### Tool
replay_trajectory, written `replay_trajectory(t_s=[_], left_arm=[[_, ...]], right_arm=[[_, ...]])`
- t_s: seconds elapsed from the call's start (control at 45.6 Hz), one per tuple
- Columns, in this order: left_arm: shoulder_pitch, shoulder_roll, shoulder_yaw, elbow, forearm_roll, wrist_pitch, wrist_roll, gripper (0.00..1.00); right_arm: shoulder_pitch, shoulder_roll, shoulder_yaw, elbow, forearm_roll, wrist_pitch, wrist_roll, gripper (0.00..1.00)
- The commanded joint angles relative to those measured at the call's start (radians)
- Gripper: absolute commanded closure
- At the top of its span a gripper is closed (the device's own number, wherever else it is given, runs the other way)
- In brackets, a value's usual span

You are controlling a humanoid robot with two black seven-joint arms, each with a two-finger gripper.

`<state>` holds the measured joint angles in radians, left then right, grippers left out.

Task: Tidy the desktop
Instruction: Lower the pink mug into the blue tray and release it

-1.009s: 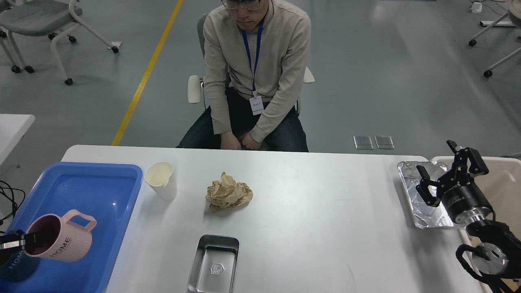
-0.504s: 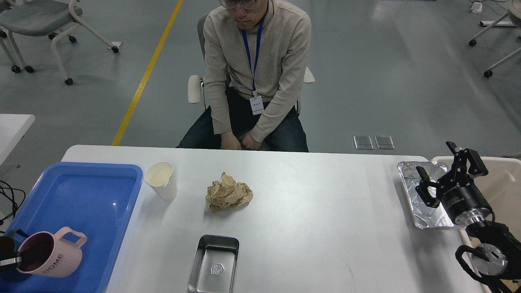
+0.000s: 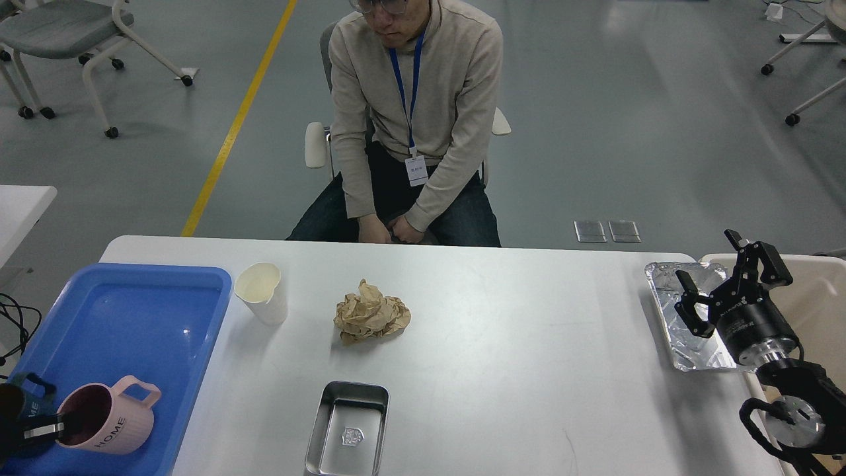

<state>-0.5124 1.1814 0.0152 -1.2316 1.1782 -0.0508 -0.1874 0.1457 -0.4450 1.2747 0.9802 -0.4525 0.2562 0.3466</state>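
The white desktop (image 3: pixel 529 370) fills the lower view. On it stand a white paper cup (image 3: pixel 262 292), a crumpled brown paper ball (image 3: pixel 371 318), a shiny steel box (image 3: pixel 347 430) at the front and a foil tray (image 3: pixel 687 344) at the right edge. My left gripper (image 3: pixel 54 428) is at the bottom left, shut on the rim of a pink "HOME" mug (image 3: pixel 109 424). It holds the mug tilted, low in the blue tray (image 3: pixel 165 274). My right gripper (image 3: pixel 727 277) is open and empty above the foil tray's right side.
A beige bin (image 3: pixel 823 311) sits beside the table at the right, behind my right arm. A person (image 3: pixel 413 125) sits at the far edge with hands in lap. Black cables (image 3: pixel 16 324) hang left of the blue tray.
My left gripper has lowered the pink mug into the front of the blue tray, then shifted it slightly right. My right arm has barely moved.
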Motion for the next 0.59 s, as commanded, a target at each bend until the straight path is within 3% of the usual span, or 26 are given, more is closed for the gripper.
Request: replay_trajectory(t_s=[0.0, 0.066, 0.285, 0.373, 0.57], left_arm=[[0.0, -0.014, -0.001, 0.0, -0.008, -0.001, -0.001, 0.81], [0.0, -0.016, -0.003, 0.0, -0.011, -0.001, -0.001, 0.59], [0.0, -0.022, -0.003, 0.0, -0.014, -0.006, -0.004, 0.37], [-0.003, -0.019, -0.003, -0.008, -0.032, -0.009, -0.007, 0.23], [-0.012, 0.0, -0.017, -0.019, -0.071, -0.015, -0.011, 0.18]], right_arm=[[0.0, 0.0, 0.0, 0.0, 0.0, 0.0, 0.0, 0.0], [0.002, 0.0, 0.0, 0.0, 0.0, 0.0, 0.0, 0.0], [0.0, 0.0, 0.0, 0.002, 0.0, 0.0, 0.0, 0.0], [0.0, 0.0, 0.0, 0.002, 0.0, 0.0, 0.0, 0.0], [0.002, 0.002, 0.0, 0.002, 0.0, 0.0, 0.0, 0.0]])
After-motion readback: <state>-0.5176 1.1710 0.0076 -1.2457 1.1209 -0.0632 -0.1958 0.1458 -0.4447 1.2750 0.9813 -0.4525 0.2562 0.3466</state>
